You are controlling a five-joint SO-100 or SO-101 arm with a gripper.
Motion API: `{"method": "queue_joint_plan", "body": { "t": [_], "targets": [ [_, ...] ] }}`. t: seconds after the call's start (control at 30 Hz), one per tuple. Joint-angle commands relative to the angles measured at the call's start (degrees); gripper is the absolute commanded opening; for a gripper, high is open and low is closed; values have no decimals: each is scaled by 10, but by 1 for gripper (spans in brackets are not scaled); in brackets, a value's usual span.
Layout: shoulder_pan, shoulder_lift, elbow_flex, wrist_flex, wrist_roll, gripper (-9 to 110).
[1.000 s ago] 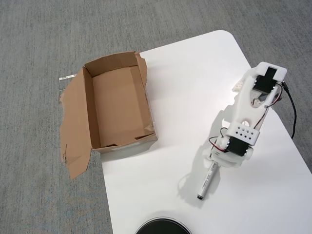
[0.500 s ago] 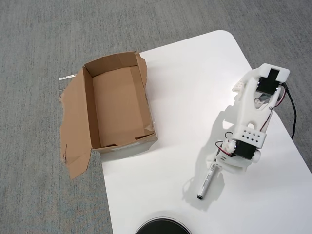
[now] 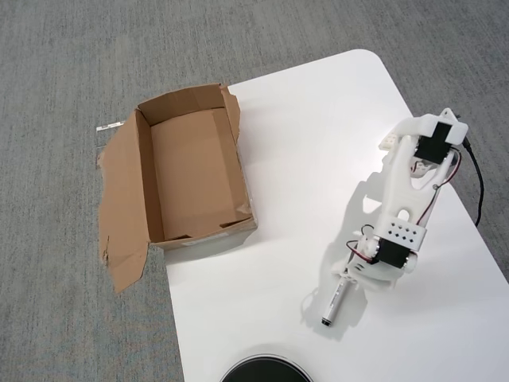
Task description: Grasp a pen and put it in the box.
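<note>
Pincer (image 3: 350, 274) work comes first for us: our white arm has dropped lower over the pen (image 3: 335, 302) in the last second, so that less of the white barrel now shows beyond the wrist than a moment back. From the overhead view our own wrist body hides the fingertips, so we cannot tell whether the jaws are wide, narrow, or already closed on the barrel. The pen lies on the white table (image 3: 278, 159), one end tucked under the pincer, its small dark tip pointing away from us toward the view's lower edge; it has not shifted on the table. We judge that we are settling in for the grasp, not yet lifting. Well apart from the pincer, toward the view's upper left, sits the box (image 3: 195, 171), open and empty, half off the table's edge over the grey carpet (image 3: 64, 64). A dark round object (image 3: 265, 372) peeks in just beyond the pen's tip.
</note>
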Motion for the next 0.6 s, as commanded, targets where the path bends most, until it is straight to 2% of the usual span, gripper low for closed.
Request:
{"method": "queue_joint_plan", "body": {
  "t": [0.0,0.23,0.57],
  "targets": [
    [-3,4,-8,-4,1,24],
    [-3,4,-8,-4,2,21],
    [-4,4,-8,-4,2,1]
  ]
}}
